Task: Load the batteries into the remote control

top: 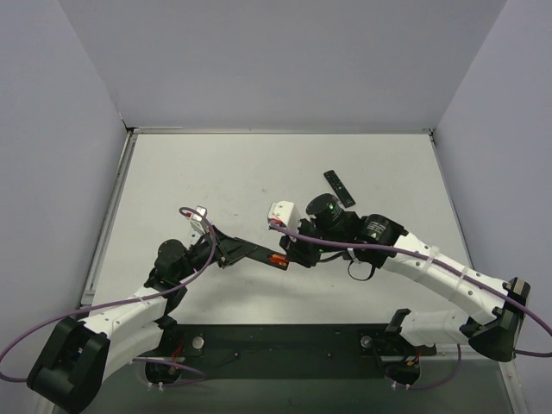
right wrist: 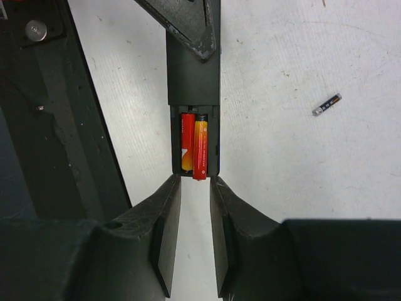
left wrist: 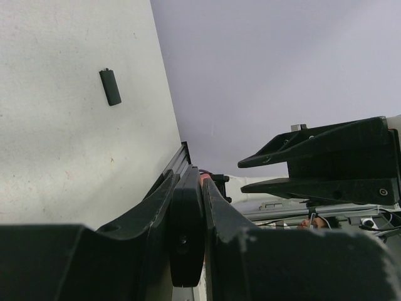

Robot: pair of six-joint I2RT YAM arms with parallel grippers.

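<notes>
Lying side by side, two red batteries [right wrist: 194, 145] fill the open remote [right wrist: 190, 81].

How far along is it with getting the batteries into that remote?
Nearly there, it seems. Done: two red batteries lie side by side in the open compartment of the remote. In hand: the left tool clamps the remote; the right tool hangs open at its end, holding nothing. Left: one cell seems to stick out past the compartment's end, the compartment is uncovered, and a dark battery lies loose on the table.
</notes>
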